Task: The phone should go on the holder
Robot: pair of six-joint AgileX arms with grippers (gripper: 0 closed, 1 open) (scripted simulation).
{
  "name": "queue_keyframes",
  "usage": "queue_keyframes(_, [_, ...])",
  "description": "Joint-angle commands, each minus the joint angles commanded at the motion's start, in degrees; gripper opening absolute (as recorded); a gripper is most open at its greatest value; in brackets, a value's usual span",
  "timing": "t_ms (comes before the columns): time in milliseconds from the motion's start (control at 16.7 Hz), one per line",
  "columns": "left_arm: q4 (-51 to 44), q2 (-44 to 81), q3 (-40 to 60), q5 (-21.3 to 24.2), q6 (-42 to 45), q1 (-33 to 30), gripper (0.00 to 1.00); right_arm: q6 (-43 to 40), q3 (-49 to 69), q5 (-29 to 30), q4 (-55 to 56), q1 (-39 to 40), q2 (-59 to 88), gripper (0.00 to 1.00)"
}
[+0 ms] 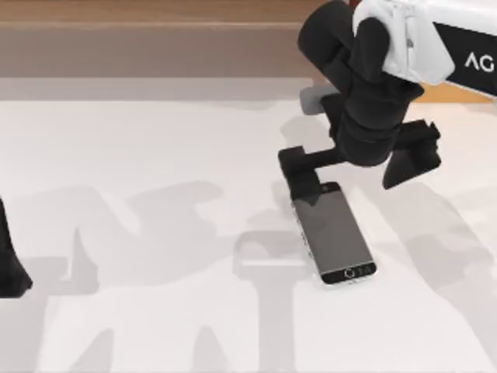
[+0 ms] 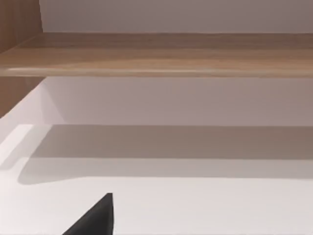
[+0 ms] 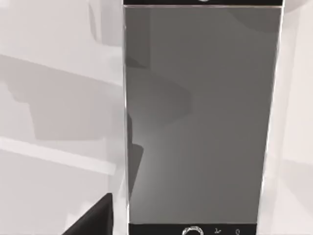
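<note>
My right hand (image 1: 359, 172) hangs over the far end of the phone (image 1: 334, 235), fingers spread wide, gripping nothing. The phone lies flat, screen up, on the white surface (image 1: 155, 311), right of centre. My left hand (image 1: 9, 268) sits parked at the left edge.

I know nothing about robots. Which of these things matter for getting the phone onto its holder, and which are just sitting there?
Part of the job:
- phone, lying flat on the table
- right gripper, open above the phone's far end
- grey block half hidden behind that arm, possibly the holder

Just there:
- left gripper, parked at the table's left edge
- wooden ledge behind the table
</note>
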Motion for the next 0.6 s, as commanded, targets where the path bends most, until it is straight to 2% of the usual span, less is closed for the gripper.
queue_keyframes(240, [0.0,0.0,0.0,0.0,0.0,0.0,1.00,0.9,3.9,-1.6,-2.5,0.3,5.2,1.00])
queue_keyframes(600, [0.0,0.0,0.0,0.0,0.0,0.0,1.00,0.9,3.7,-1.6,-2.3,0.0,5.4,1.00])
